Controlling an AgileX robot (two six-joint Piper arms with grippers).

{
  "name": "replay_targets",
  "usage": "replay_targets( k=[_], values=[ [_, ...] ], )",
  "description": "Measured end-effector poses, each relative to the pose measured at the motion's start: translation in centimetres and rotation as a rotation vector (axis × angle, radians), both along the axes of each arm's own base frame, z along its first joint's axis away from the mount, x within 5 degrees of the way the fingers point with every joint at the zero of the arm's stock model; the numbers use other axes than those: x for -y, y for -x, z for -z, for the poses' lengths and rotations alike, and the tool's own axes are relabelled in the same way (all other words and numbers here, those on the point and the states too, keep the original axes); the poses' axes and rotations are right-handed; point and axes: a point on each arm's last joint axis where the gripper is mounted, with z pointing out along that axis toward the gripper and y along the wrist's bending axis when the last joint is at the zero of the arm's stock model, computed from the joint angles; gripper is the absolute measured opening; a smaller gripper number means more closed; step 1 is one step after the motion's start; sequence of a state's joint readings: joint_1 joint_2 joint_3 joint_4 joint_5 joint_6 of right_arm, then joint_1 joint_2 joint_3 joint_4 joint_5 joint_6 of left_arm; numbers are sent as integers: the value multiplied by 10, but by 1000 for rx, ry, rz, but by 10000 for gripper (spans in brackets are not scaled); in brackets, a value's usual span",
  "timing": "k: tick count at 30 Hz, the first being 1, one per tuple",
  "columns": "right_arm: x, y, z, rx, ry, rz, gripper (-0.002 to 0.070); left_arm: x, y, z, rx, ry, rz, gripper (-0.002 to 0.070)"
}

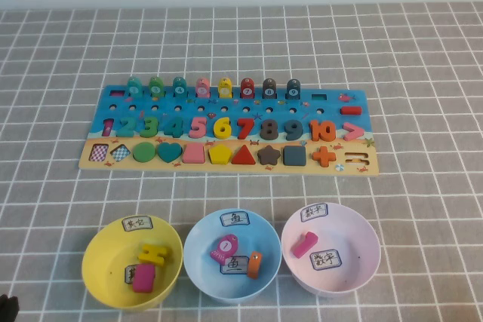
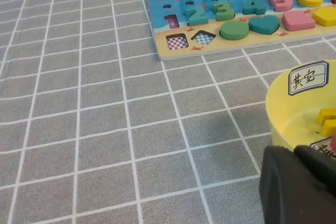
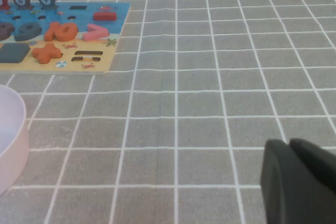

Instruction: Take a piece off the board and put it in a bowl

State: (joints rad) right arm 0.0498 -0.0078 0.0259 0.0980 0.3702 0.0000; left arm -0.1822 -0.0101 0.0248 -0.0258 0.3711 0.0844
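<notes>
The board [image 1: 371, 152] lies across the middle of the table, blue above and tan below. The teal "2" [image 1: 126, 125] sits in its slot second from the left, beside the green "3"; it also shows in the left wrist view [image 2: 197, 14]. The pale pink bowl [image 1: 355, 246] stands front right and holds one pink piece. My left gripper [image 2: 294, 149] is shut and empty, low at the front left beside the yellow bowl. My right gripper [image 3: 289, 142] is shut and empty, over the cloth to the right of the board and out of the high view.
A light blue bowl [image 1: 202, 262] with several pieces stands front middle. A yellow bowl [image 1: 102, 262] with pieces stands front left. Grey checked cloth covers the table. The pink bowl's edge [image 3: 10, 129] and the board's right end [image 3: 107, 61] show in the right wrist view.
</notes>
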Motion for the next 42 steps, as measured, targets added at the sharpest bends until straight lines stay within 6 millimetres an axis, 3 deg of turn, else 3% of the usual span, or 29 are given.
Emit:
replay_targets(
  k=[23,31,42],
  values=[
    [0,0,0,0,0,0,-17,0,-1,-4,41,10,-1,-1],
    [0,0,0,0,0,0,-17,5,-2,-10,75,212,-1,-1],
    [0,0,0,0,0,0,-17,6,-3,-25,135,654,-43,-1]
  ],
)
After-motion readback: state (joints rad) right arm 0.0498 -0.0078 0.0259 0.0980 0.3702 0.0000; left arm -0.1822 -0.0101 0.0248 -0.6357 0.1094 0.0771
